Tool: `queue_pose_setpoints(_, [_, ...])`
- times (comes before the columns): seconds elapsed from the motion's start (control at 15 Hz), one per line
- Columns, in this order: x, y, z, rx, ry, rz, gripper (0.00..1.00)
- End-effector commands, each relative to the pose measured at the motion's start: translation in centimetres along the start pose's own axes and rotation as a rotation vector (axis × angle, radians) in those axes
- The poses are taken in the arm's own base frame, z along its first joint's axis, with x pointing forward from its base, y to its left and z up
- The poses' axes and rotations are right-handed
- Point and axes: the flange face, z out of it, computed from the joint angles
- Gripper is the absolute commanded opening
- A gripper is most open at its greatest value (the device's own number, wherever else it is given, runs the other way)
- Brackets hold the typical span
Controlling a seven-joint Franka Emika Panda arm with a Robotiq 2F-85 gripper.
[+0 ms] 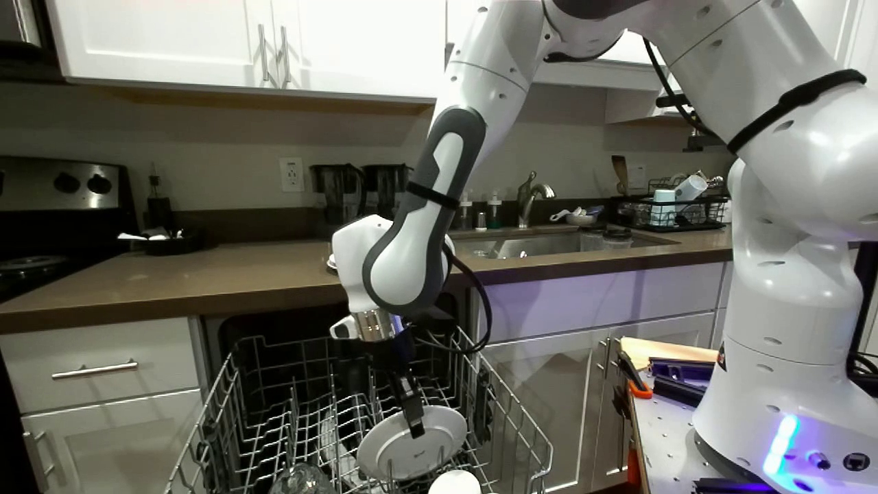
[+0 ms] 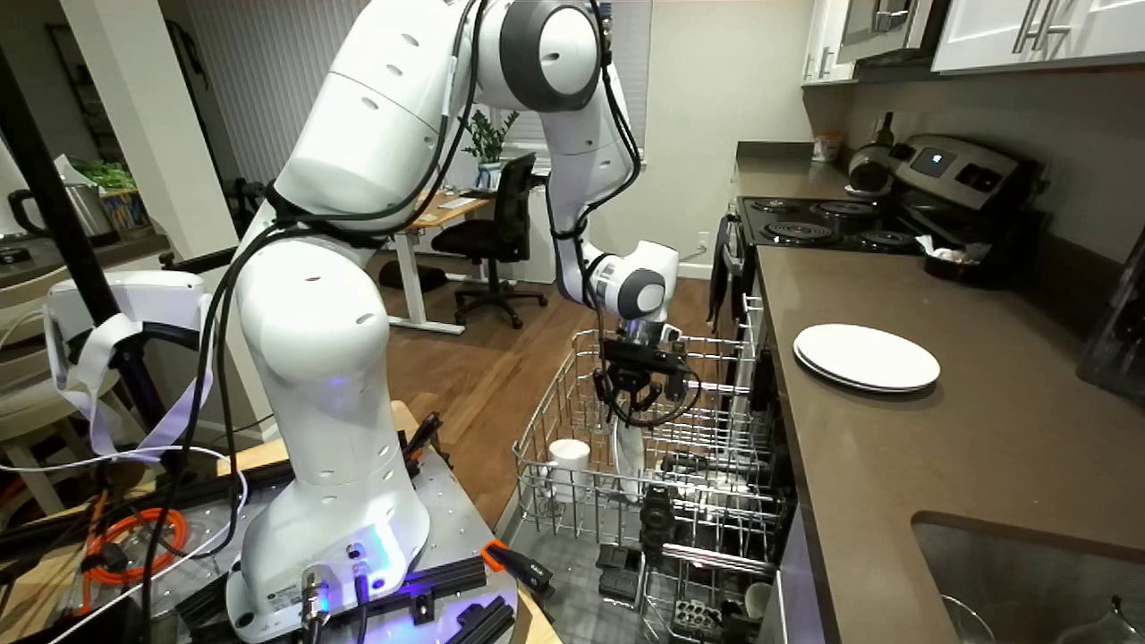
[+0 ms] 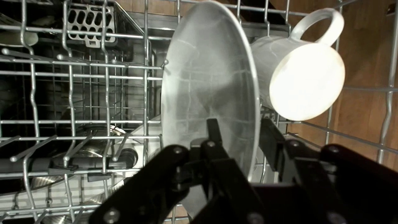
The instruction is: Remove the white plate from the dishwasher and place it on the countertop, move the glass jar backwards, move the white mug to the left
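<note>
Gripper (image 3: 241,137): pointing down into the rack, astride the edge of the white plate (image 3: 205,71).
Fingers: spread, plate rim passing between them. One fingertip (image 3: 214,130) in front of the plate's face, the other past the rim, on the mug side. Whether either pad touches, cannot tell.
White plate: in the wire rack (image 3: 146,102), standing on edge and tilted. Nearly face-on in an exterior view, small dark mark near its middle.
White mug (image 3: 307,81): upside down in the same rack, just beside the plate. Handle toward the top of the wrist view. Contact with the plate, cannot tell.
Glass jar (image 1: 302,480): clear vessel low in an exterior view, cut by the frame, hard to make out; apart from the plate, on the side away from the mug.
Dishwasher (image 2: 572,559): door down, rack drawn out in both exterior views. Slotted cutlery basket (image 3: 91,25) seen behind the rack wires.
Countertop (image 2: 939,447): dark brown slab. Stacked white plates (image 2: 866,353) lie on it near the front edge, well apart from the gripper.
Sink (image 2: 1020,555): set into the slab; clear glassware (image 2: 966,619) in it, partly out of frame.
Stove (image 2: 818,224): beyond the stacked plates, coil burners on top.
Back of counter: two dark jugs (image 1: 336,192) by the wall, faucet (image 1: 528,199) behind the sink, black wire basket of dishes (image 1: 706,213) farther along.
Arm (image 1: 473,96): bent over, forearm slanting down to the rack; base light blue.
</note>
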Motion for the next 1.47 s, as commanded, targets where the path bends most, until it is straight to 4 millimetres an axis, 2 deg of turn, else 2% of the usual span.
queue_pose_setpoints(0.0, [0.0, 0.0, -0.5, 0.028, 0.03, 0.006, 0.08])
queue_pose_setpoints(0.07, [0.0, -0.1, -0.8, 0.044, 0.037, 0.007, 0.03])
queue_pose_setpoints(0.2, [-0.3, 0.1, -1.5, 0.067, 0.062, 0.012, 0.01])
queue_pose_setpoints(0.67, [-1.5, 0.7, -4.9, 0.106, 0.118, 0.038, 0.04])
queue_pose_setpoints(1.13, [-1.8, -0.5, -9.7, 0.074, 0.074, 0.01, 0.04])
queue_pose_setpoints(1.4, [-1.7, -1.9, -12.1, 0.013, 0.051, 0.022, 0.04])
